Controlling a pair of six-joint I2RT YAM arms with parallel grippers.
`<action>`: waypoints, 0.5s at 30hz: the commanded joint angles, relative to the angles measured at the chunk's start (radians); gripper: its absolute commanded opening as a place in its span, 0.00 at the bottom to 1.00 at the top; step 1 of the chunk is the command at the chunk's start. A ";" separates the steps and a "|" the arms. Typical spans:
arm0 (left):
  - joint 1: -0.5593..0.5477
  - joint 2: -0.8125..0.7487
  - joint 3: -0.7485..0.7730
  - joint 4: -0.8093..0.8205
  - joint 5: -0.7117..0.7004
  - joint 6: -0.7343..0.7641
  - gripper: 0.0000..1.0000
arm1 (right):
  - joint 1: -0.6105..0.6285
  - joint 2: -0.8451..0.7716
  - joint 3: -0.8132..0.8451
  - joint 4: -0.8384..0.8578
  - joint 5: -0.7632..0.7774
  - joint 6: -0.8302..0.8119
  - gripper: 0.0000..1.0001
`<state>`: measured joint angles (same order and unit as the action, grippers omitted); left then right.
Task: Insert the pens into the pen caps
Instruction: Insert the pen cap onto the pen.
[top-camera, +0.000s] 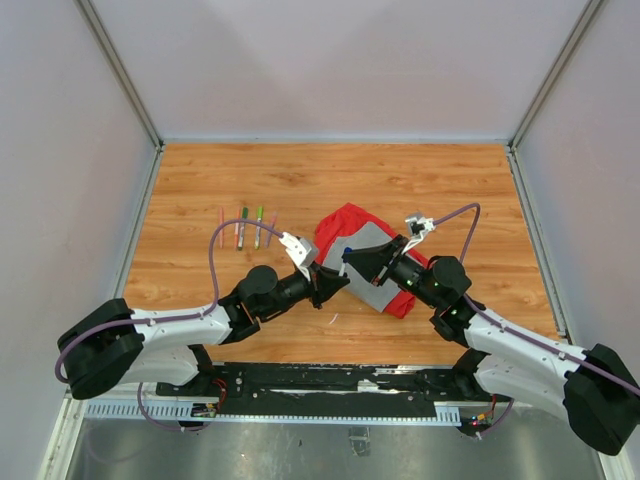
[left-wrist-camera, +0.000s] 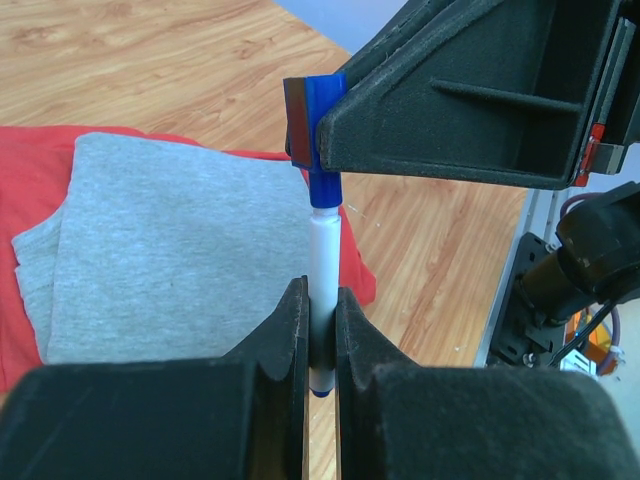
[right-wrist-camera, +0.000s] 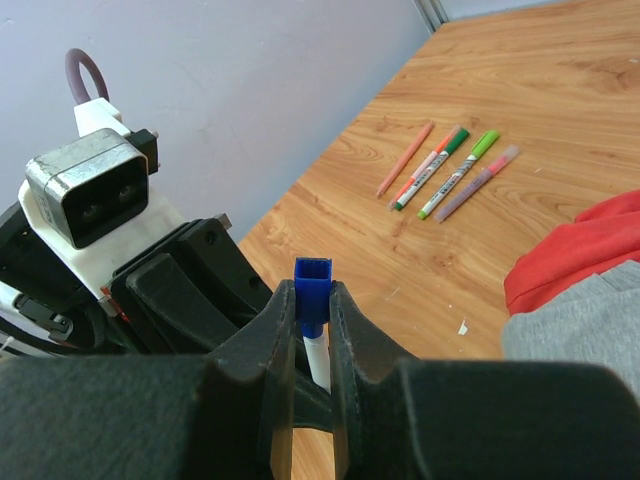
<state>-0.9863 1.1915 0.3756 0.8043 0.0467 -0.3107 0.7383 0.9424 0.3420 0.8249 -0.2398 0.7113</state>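
A white pen (left-wrist-camera: 322, 260) with a blue end stands between the jaws of my left gripper (left-wrist-camera: 322, 300), which is shut on its barrel. Its top end sits inside a blue pen cap (left-wrist-camera: 318, 120). My right gripper (right-wrist-camera: 312, 300) is shut on that cap (right-wrist-camera: 312, 285), and the white barrel (right-wrist-camera: 317, 355) runs down below it. In the top view, the left gripper (top-camera: 335, 280) and the right gripper (top-camera: 352, 262) meet tip to tip over the table's middle. Several more pens (top-camera: 247, 228) lie side by side at the far left (right-wrist-camera: 445, 170).
A red-and-grey cloth (top-camera: 345, 222) lies crumpled under and behind the two grippers, and it also shows in the wrist views (left-wrist-camera: 170, 250) (right-wrist-camera: 590, 290). Small white scraps (right-wrist-camera: 462, 327) dot the wooden table. Grey walls enclose the table on three sides.
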 joint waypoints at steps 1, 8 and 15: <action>-0.011 0.004 0.027 0.038 -0.007 0.021 0.01 | 0.000 -0.013 -0.001 -0.074 -0.023 -0.001 0.01; -0.011 0.001 0.028 0.033 -0.017 0.022 0.00 | 0.054 -0.015 -0.021 -0.130 0.003 -0.013 0.00; -0.012 -0.004 0.028 0.030 -0.019 0.024 0.01 | 0.102 0.014 -0.050 -0.137 0.032 -0.015 0.00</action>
<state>-0.9909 1.1992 0.3756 0.7441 0.0444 -0.3111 0.7856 0.9356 0.3321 0.7513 -0.1806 0.7029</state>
